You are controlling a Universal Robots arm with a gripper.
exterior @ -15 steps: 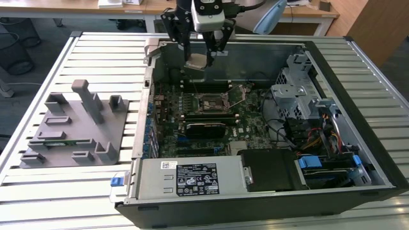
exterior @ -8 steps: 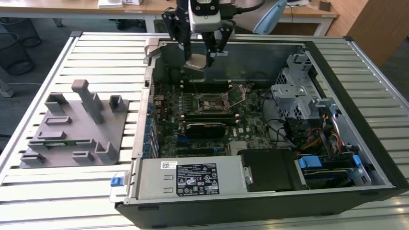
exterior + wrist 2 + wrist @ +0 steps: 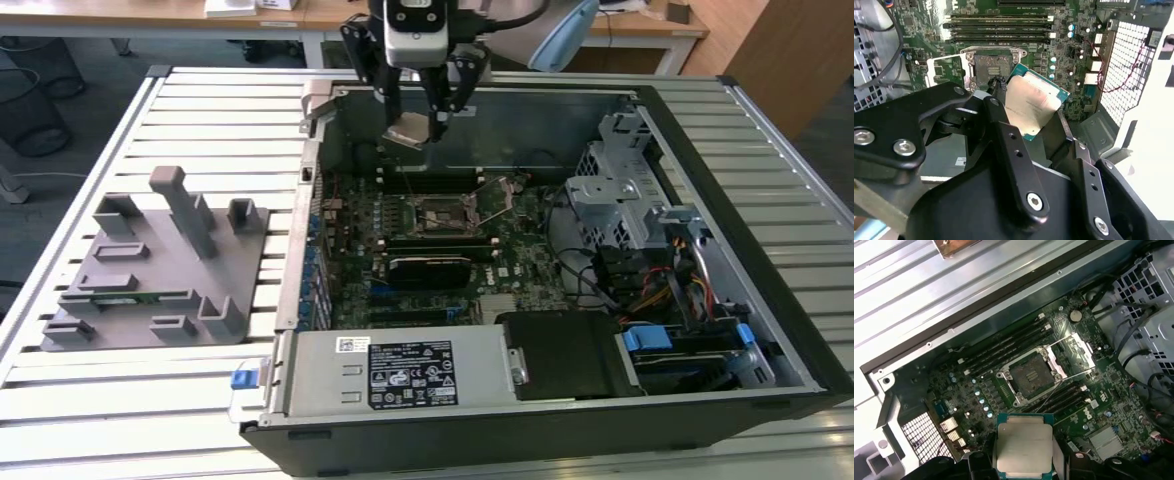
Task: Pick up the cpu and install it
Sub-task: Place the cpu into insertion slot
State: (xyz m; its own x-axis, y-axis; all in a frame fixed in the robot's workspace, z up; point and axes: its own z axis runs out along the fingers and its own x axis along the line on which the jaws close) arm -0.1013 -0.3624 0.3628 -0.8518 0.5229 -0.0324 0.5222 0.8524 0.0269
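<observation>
The cpu (image 3: 1035,102) is a flat square chip with a shiny metal top and green edge, held between my black fingers (image 3: 1004,130). It hangs in the air above the motherboard inside the open computer case. In the first wrist view the cpu (image 3: 1022,446) sits short of the open socket (image 3: 1030,375), whose metal frame (image 3: 1074,354) is flipped back. In the exterior view my gripper (image 3: 416,128) hovers over the far part of the case with the cpu (image 3: 408,131) in it, beyond the socket (image 3: 443,211).
The case (image 3: 694,140) lies open on a slatted metal table (image 3: 200,110). Memory slots (image 3: 1004,347), a drive cage (image 3: 607,190), cables (image 3: 641,290) and a power supply (image 3: 400,375) crowd the inside. A grey fixture block (image 3: 154,265) stands at the exterior view's left.
</observation>
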